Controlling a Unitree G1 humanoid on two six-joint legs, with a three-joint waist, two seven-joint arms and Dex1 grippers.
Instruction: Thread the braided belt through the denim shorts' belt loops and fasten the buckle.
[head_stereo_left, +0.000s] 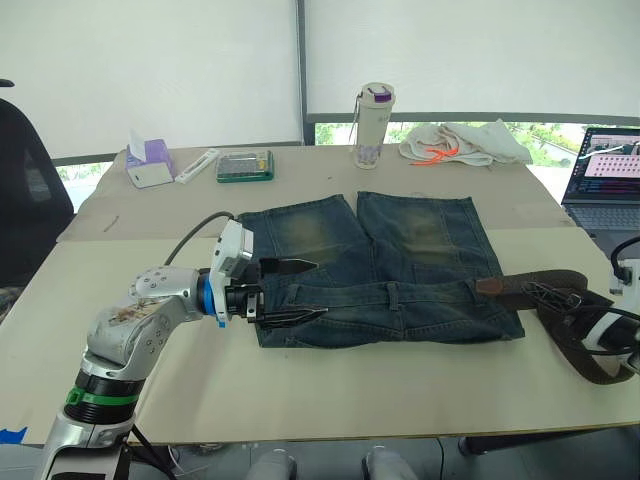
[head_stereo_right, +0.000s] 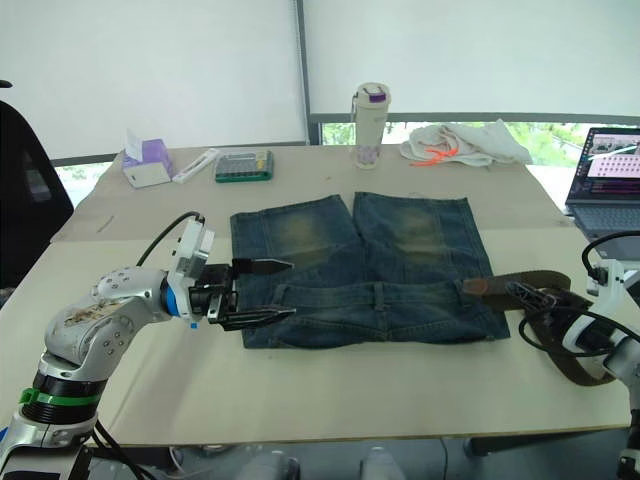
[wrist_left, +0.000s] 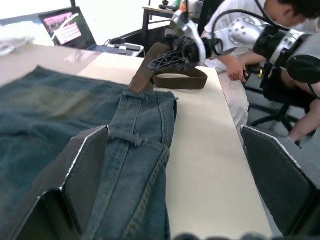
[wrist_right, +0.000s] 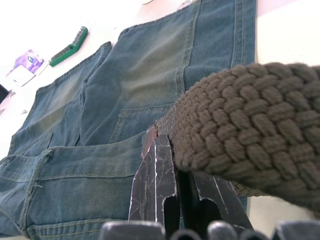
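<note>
Faded blue denim shorts (head_stereo_left: 385, 265) flat mid-table; left gripper (head_stereo_left: 292, 292) spread wide at left waistband end; right gripper (head_stereo_left: 553, 296) clenched on dark brown braided belt (head_stereo_left: 560, 320) at right.

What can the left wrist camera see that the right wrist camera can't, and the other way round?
Left wrist only: a person seated past the table's end, an open laptop, and the right gripper on the braided belt. Right wrist only: a purple tissue box and a green case. Both: the denim shorts and that belt.
</note>
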